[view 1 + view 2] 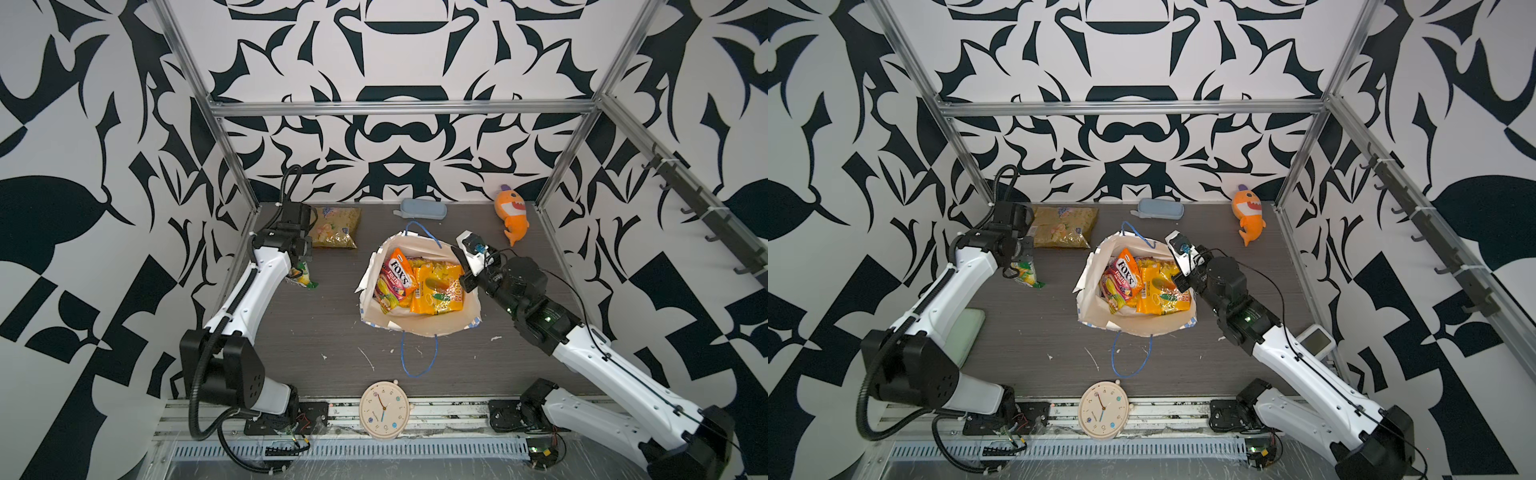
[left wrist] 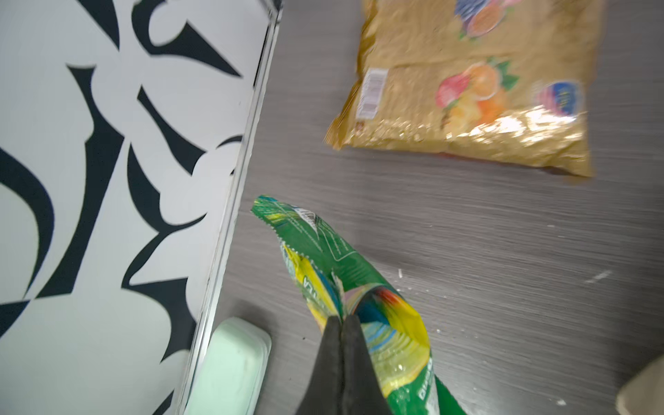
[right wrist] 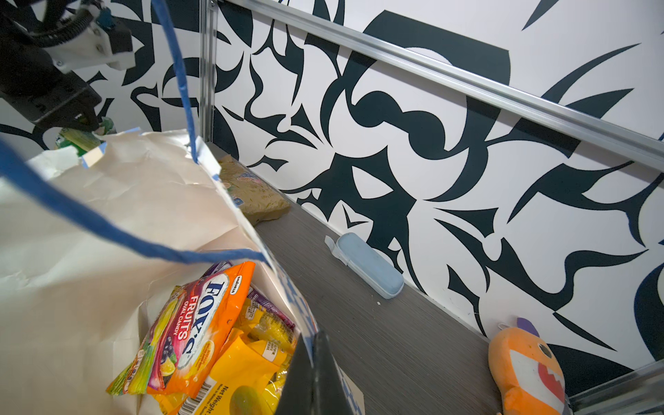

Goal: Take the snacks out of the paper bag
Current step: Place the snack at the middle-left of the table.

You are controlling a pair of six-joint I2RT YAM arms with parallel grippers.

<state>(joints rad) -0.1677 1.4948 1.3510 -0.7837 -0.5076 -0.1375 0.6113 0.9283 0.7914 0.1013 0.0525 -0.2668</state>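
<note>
L claw (image 2: 341, 319) pinching green pkt (image 2: 323, 248) | R claw (image 3: 316, 339) pinching rim of bag (image 3: 107, 201)

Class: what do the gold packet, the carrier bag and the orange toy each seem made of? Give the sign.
Gold packet: glossy plastic film, crinkled, with glare. Carrier bag: matt paper, creased, ragged rim. Orange toy: probably soft plush fabric; rounded, stuffed look.

Left claw (image 2: 341, 320) clamped; right claw (image 3: 317, 341) seemingly too.

Creased matt paper bag (image 1: 434, 323), glossy crinkled gold packet (image 2: 467, 90), matt wood-grain table (image 1: 332, 332)
</note>
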